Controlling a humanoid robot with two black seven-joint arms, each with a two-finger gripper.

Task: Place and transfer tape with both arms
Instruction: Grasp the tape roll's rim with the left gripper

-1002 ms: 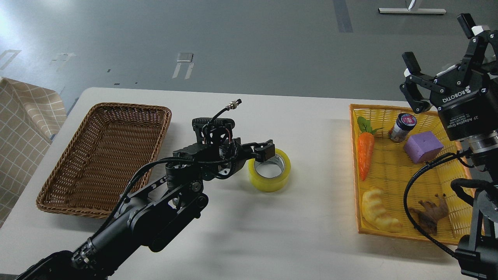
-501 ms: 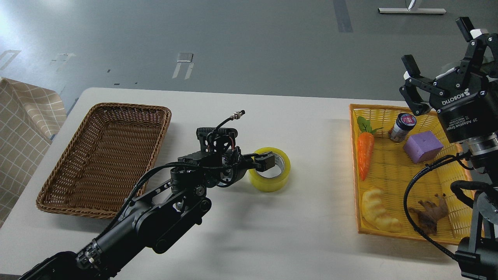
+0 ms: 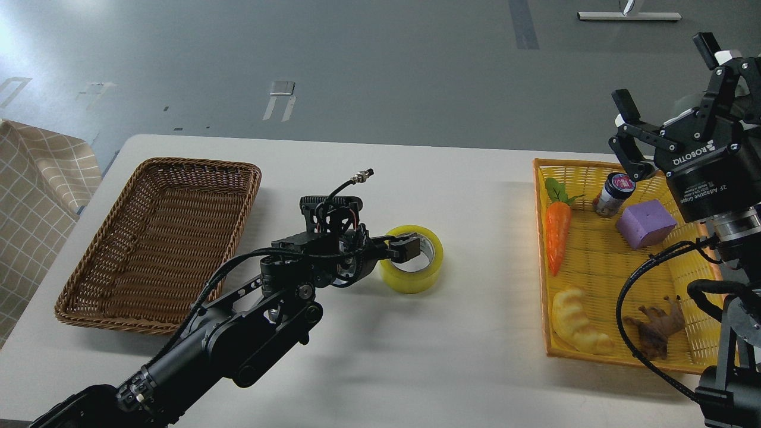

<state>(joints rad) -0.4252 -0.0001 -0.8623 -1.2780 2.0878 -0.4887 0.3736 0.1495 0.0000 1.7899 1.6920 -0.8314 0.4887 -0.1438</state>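
The tape (image 3: 416, 280), a yellow translucent roll with a white core, lies flat on the white table (image 3: 416, 356) near its middle. My left gripper (image 3: 397, 254) is at the roll's left side. One finger (image 3: 408, 249) reaches over the core hole, and the other is hidden behind the wrist, so I cannot see whether it grips the roll's wall. My right gripper (image 3: 663, 74) is open and empty, held high at the right over the far end of the yellow basket (image 3: 540, 249).
The yellow basket holds a carrot toy (image 3: 559, 235), a small jar (image 3: 612, 193), a purple block (image 3: 645, 223), a bread toy (image 3: 579, 324) and a brown toy (image 3: 657, 330). A brown wicker basket (image 3: 196, 161) stands at the left. A checked cloth (image 3: 35, 178) hangs beyond the table's left edge.
My left gripper has come down and slightly right onto the tape, then held nearly still. My right gripper has drifted slightly down. The tape has not moved.
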